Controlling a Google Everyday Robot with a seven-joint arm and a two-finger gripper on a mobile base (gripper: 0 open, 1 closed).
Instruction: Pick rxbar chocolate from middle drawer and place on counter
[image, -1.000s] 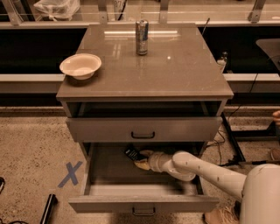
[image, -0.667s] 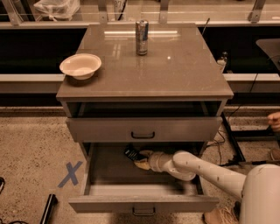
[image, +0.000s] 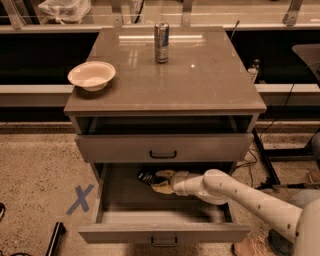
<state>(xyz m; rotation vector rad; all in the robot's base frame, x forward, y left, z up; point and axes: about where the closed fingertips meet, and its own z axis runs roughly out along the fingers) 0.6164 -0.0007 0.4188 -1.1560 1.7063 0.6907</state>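
Inside middle drawer (image: 125, 231) (pulled out), gripper (image: 160, 181), fingers closed, seemingly at rxbar chocolate (image: 146, 176)

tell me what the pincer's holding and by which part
Cannot tell: the pincer sits at one end of the rxbar chocolate in the middle drawer.

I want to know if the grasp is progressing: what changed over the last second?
The tool closed and rose a little, still reaching into the pulled-out middle drawer, right by the rxbar chocolate on the drawer floor. The can and bowl remain on the counter.
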